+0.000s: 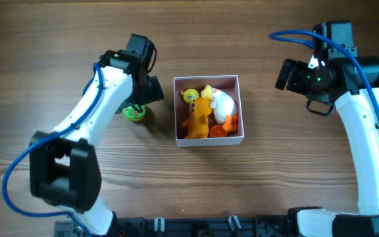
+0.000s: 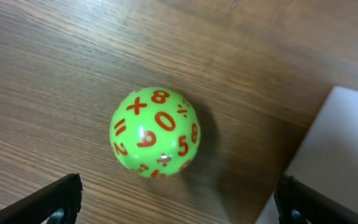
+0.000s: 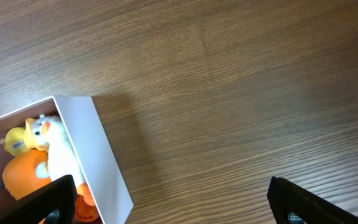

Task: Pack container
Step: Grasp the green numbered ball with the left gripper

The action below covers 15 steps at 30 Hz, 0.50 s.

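The container (image 1: 207,80) is a square white box with a pink inside in the middle of the table. It holds an orange plush, a white plush, a yellow toy and an orange piece. A green ball with red numbers (image 1: 135,112) lies on the table left of it. My left gripper (image 2: 179,202) is open above the ball (image 2: 155,132), which sits just ahead of the fingers, with the container wall (image 2: 334,155) to its right. My right gripper (image 3: 173,202) is open and empty over bare table right of the container (image 3: 101,158).
The wooden table (image 1: 275,178) carries nothing else. My left arm reaches in from the lower left, my right arm from the lower right with a blue cable.
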Each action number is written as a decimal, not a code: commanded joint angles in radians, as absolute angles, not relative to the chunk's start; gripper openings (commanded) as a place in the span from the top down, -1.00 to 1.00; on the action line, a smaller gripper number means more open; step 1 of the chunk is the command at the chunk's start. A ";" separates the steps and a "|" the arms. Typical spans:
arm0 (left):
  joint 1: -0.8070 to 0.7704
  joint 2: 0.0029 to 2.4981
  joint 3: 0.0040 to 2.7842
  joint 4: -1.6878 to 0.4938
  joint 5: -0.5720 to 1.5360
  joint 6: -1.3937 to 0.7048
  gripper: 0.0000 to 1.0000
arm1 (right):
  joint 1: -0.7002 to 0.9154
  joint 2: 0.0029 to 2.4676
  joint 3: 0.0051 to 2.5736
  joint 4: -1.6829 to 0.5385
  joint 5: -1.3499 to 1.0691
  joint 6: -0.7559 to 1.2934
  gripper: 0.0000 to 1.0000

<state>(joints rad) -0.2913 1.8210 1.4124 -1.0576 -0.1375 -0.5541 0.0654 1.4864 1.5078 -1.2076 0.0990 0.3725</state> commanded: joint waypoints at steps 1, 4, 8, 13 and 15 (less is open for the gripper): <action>-0.281 1.876 1.380 -1.024 -0.151 -0.527 -0.99 | 0.064 1.483 1.513 -1.205 0.116 0.367 -0.99; -0.280 1.900 1.356 -0.997 -0.151 -0.527 -0.99 | 0.064 1.483 1.513 -1.205 0.116 0.367 -0.99; -0.252 1.901 1.345 -0.987 -0.149 -0.527 -0.99 | 0.064 1.483 1.513 -1.205 0.116 0.367 -1.00; -0.239 1.901 1.324 -0.962 -0.139 -0.527 -0.99 | 0.064 1.483 1.513 -1.205 0.116 0.367 -0.99; -0.239 1.901 1.290 -0.927 -0.134 -0.527 -0.99 | 0.064 1.483 1.513 -1.205 0.116 0.367 -0.99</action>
<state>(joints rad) -0.2417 1.8919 1.3411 -0.9611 -0.1375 -0.5426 0.0654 1.4864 1.5078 -1.2079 0.0990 0.3725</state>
